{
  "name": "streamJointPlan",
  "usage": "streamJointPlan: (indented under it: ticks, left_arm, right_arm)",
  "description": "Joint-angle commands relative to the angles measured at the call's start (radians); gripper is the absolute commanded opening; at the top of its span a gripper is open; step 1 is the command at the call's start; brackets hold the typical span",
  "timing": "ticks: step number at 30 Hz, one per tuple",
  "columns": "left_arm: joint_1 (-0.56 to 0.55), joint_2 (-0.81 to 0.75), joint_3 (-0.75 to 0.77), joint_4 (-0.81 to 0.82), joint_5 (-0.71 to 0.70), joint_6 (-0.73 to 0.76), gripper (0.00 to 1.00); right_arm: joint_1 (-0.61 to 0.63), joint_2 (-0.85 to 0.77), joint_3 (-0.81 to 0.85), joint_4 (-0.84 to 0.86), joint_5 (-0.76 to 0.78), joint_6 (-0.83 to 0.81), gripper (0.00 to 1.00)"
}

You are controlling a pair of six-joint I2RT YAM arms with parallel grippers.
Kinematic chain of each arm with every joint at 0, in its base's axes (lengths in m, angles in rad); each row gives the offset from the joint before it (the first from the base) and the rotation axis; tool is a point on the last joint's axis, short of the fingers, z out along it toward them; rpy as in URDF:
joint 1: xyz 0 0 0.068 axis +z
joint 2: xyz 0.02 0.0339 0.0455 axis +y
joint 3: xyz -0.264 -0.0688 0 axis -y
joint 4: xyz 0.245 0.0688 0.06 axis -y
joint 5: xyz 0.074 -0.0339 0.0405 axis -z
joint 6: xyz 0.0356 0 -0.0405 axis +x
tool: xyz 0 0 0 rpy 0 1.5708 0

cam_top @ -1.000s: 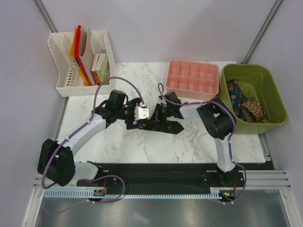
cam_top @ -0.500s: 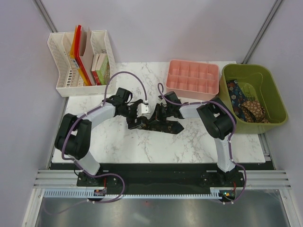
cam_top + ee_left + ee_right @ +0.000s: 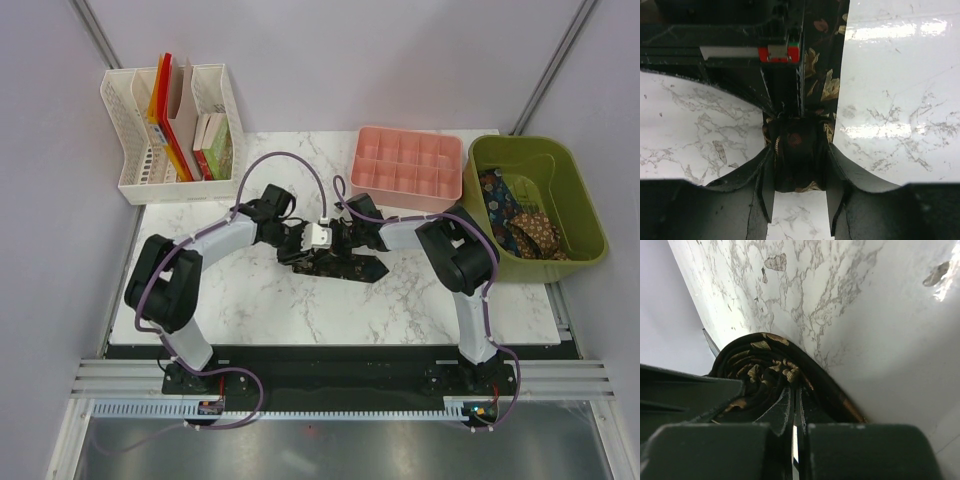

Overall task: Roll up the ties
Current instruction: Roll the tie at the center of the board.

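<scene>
A dark tie (image 3: 352, 266) with gold-brown leaf motifs lies mid-table, partly wound into a roll (image 3: 795, 155). My left gripper (image 3: 320, 240) reaches in from the left. In the left wrist view its fingers (image 3: 765, 185) press both sides of the roll, so the left gripper (image 3: 800, 150) is shut on it. My right gripper (image 3: 342, 238) comes from the right. In the right wrist view the right gripper (image 3: 795, 392) is shut in the roll's core, and the tie's coils (image 3: 755, 357) wrap around its tips. The tie's flat tail (image 3: 822, 85) runs away from the roll.
A green bin (image 3: 575, 190) at the right holds more patterned ties (image 3: 525, 225). Behind the grippers sits a pink compartment tray (image 3: 407, 165). A white file rack (image 3: 130, 120) with books stands at the back left. The table is white marble (image 3: 260, 300).
My left arm came down, and its wide-open jaws closed around the roll. The right arm and the tie stayed put.
</scene>
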Motion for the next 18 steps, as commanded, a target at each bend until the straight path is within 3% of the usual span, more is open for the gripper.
streamJointPlan:
  ticks: [1, 8, 18]
  left_arm:
    - [-0.084, 0.068, 0.083, -0.005, 0.011, -0.104, 0.41]
    - [-0.117, 0.156, 0.094, -0.006, -0.098, -0.187, 0.42]
    - [-0.136, 0.234, 0.095, -0.062, -0.275, -0.19, 0.37]
  right_arm:
    - [0.004, 0.054, -0.022, -0.034, 0.108, -0.041, 0.0]
    - [0.004, 0.031, -0.019, -0.005, 0.067, -0.013, 0.01]
    - [0.003, 0.002, 0.024, -0.065, 0.018, -0.016, 0.14]
